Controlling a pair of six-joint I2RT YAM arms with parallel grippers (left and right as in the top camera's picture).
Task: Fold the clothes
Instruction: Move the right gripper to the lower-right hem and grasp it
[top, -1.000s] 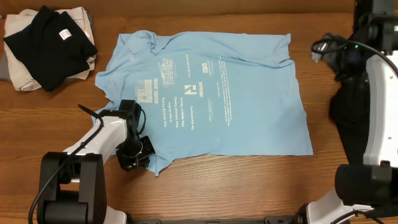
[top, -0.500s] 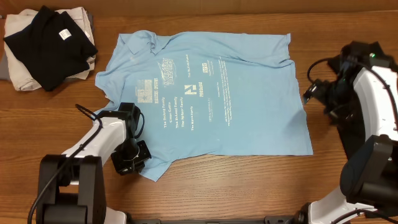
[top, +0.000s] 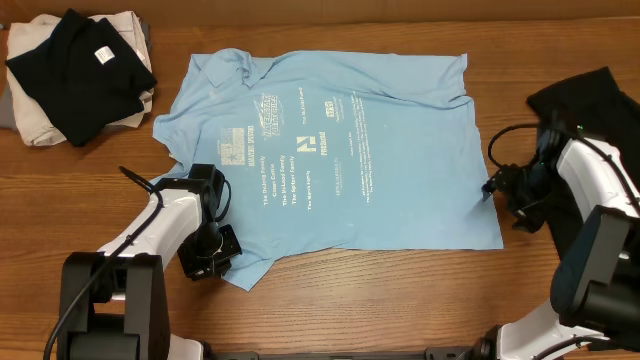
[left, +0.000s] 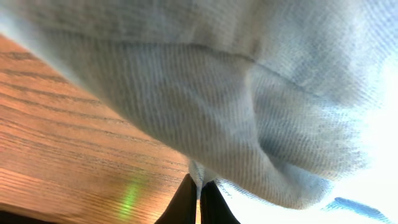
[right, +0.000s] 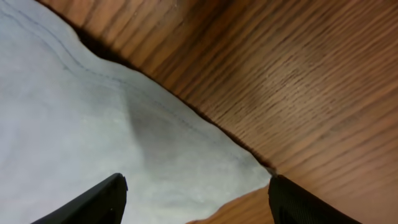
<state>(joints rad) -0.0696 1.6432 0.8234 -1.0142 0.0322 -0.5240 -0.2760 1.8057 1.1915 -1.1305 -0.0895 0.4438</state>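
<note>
Fabric of the light blue T-shirt (left: 261, 106) is clamped in the left tool (left: 200, 188), whose jaws are pressed narrow on a fold of it just above the wooden worktop (left: 68, 155). From overhead, the left tool (top: 218, 257) grips the shirt's near left corner. The rest of the T-shirt (top: 340, 150) spreads flat away from it, forward and toward the right tool, print side up.

Compared with a second ago, the left tool has drawn slightly back and outward. The corner it grips has come with it, so the bunched fold beside the tool now sits a little nearer the worktop's front edge.

The right tool (top: 495, 189) has moved much more. A second ago it was raised far forward of the shirt's right edge. Half a second ago it was partway down that edge. Now it is low at the edge, near the shirt's near right corner.

The right wrist view shows the right tool (right: 197, 182) spread wide, its dark fingers (right: 99, 200) well apart. The hem corner lies between and beneath them, with bare wood beyond. Whether the fingers touch the cloth cannot be told.

Far forward of the left tool, the black garment (top: 80, 60) on the beige cloth (top: 40, 128) has not shifted.
</note>
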